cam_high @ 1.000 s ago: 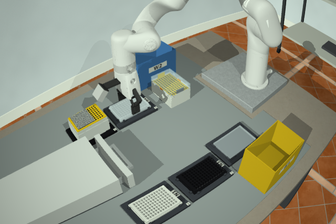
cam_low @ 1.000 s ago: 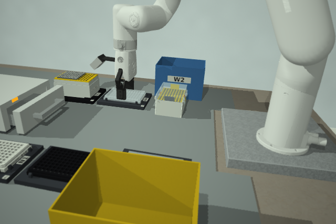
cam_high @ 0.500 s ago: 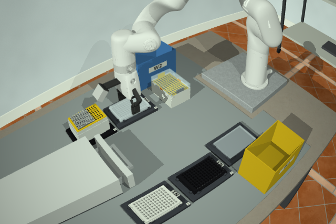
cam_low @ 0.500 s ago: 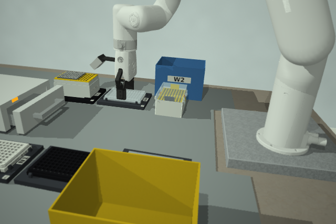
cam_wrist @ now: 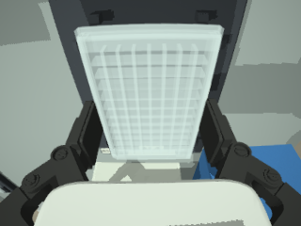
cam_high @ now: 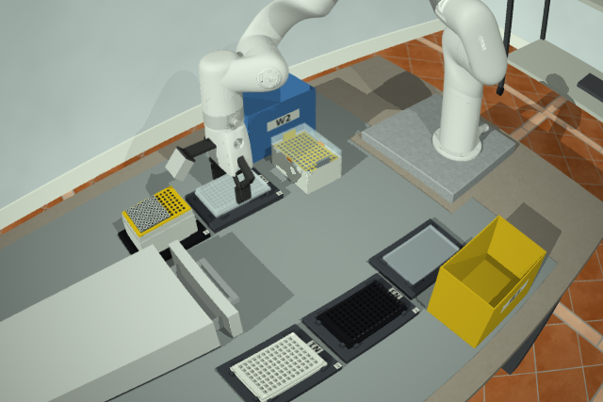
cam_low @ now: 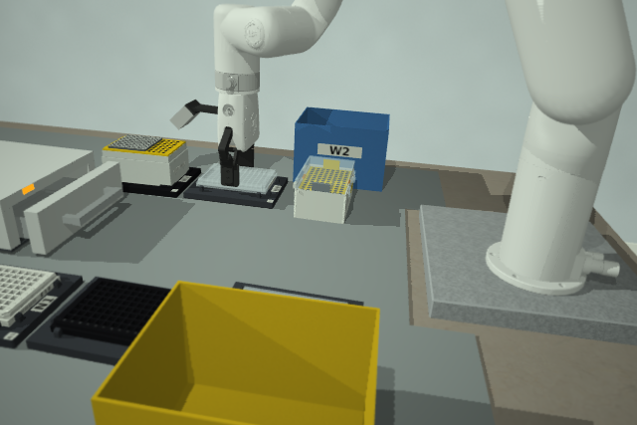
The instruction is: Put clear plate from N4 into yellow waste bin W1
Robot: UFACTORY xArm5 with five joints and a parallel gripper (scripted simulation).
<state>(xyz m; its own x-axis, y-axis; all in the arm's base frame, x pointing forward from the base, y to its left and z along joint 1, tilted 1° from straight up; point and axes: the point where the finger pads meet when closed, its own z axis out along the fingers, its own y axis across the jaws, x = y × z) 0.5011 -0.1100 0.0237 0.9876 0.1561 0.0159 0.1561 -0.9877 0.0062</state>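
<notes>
Near the bench's back edge, the claw (cam_high: 241,182) is clamped across the clear plate (cam_high: 228,191), which lies on its dark holder (cam_high: 265,201)

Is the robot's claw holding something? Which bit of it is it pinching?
Yes. The gripper is shut on the clear plate, its fingers pressing the plate's two long sides about midway along.

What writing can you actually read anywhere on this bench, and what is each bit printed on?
"W2": white label on the blue bin.
"N1", seen sideways: tag by the white plate.
White label on the yellow bin: unreadable at this angle.
Tag beside the black plate: too blurred.
Tags on the nest under the clear plate: too small.
</notes>
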